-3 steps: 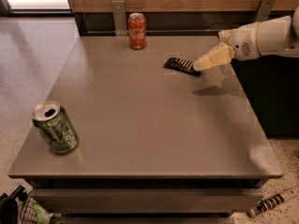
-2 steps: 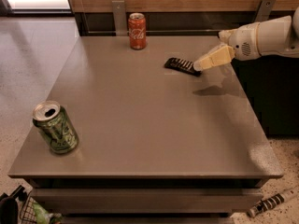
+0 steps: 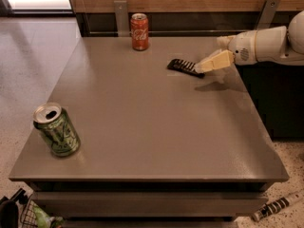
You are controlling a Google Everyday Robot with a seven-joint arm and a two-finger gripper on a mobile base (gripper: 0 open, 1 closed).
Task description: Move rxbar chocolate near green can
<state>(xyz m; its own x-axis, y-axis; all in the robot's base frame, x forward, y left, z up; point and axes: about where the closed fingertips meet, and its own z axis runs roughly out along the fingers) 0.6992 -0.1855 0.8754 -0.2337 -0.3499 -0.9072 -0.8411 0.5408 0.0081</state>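
Note:
The rxbar chocolate [image 3: 184, 67], a flat black bar with pale lettering, lies on the grey table toward the back right. My gripper [image 3: 200, 68], with cream-coloured fingers, reaches in from the right and is at the bar's right end, touching or just over it. The green can [image 3: 57, 129], with dark claw marks and a silver top, stands upright near the table's front left corner, far from the bar.
A red Coca-Cola can [image 3: 139, 31] stands at the table's back edge. The white arm [image 3: 266, 44] comes in from the right. The table [image 3: 152, 127] ends at a wooden wall behind. A striped object [image 3: 275, 206] lies on the floor at the lower right.

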